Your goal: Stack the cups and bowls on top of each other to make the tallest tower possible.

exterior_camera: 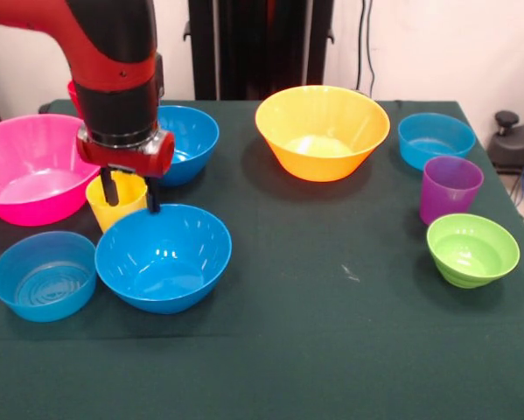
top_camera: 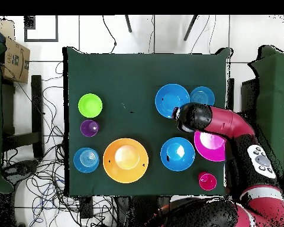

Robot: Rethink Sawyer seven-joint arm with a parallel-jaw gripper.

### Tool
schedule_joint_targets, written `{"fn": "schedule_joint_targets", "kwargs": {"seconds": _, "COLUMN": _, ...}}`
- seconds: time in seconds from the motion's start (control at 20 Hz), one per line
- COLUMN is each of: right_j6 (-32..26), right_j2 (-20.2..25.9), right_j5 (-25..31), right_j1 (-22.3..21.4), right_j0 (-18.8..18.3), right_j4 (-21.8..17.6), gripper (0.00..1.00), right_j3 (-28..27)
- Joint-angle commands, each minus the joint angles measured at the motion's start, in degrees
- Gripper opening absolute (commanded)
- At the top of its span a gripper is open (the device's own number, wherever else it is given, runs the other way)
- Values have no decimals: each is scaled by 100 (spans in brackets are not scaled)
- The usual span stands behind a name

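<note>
While the end effector [exterior_camera: 130,194] straddles the yellow cup's right wall with fingers spread, not yet clamped, the cup stands between the pink bowl [exterior_camera: 25,166] and near blue bowl [exterior_camera: 164,255]; it should center, then squeeze gently.

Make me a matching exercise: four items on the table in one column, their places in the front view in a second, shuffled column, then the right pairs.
Items:
1. yellow cup
2. purple cup
3. pink bowl
4. lime green bowl

Places:
A. at the table's left edge
B. nearest bowl on the right side
C. under the hand, its fingers at the rim
D. between a light-blue bowl and the green bowl

Pairs: 1-C, 2-D, 3-A, 4-B
</note>
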Motion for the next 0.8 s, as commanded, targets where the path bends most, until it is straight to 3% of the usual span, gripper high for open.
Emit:
{"fn": "schedule_joint_targets", "kwargs": {"seconds": 0.05, "right_j6": 488, "right_j2": -137, "right_j5": -845, "right_j1": 637, "right_j0": 192, "right_j4": -460, "gripper": 100, "right_j3": -300}}
{"fn": "schedule_joint_targets", "kwargs": {"seconds": 0.15, "right_j6": 602, "right_j2": -304, "right_j5": -1285, "right_j1": 805, "right_j0": 228, "right_j4": -592, "gripper": 100, "right_j3": -158}}
{"fn": "schedule_joint_targets", "kwargs": {"seconds": 0.45, "right_j6": 675, "right_j2": -839, "right_j5": -1802, "right_j1": 1003, "right_j0": 585, "right_j4": -762, "gripper": 100, "right_j3": -93}}
{"fn": "schedule_joint_targets", "kwargs": {"seconds": 0.7, "right_j6": 762, "right_j2": -1083, "right_j5": -2093, "right_j1": 1036, "right_j0": 728, "right_j4": -554, "gripper": 100, "right_j3": 171}}
{"fn": "schedule_joint_targets", "kwargs": {"seconds": 0.75, "right_j6": 766, "right_j2": -1131, "right_j5": -2122, "right_j1": 1043, "right_j0": 751, "right_j4": -511, "gripper": 0, "right_j3": 226}}
{"fn": "schedule_joint_targets", "kwargs": {"seconds": 0.8, "right_j6": 735, "right_j2": -1157, "right_j5": -2139, "right_j1": 1040, "right_j0": 776, "right_j4": -487, "gripper": 0, "right_j3": 240}}
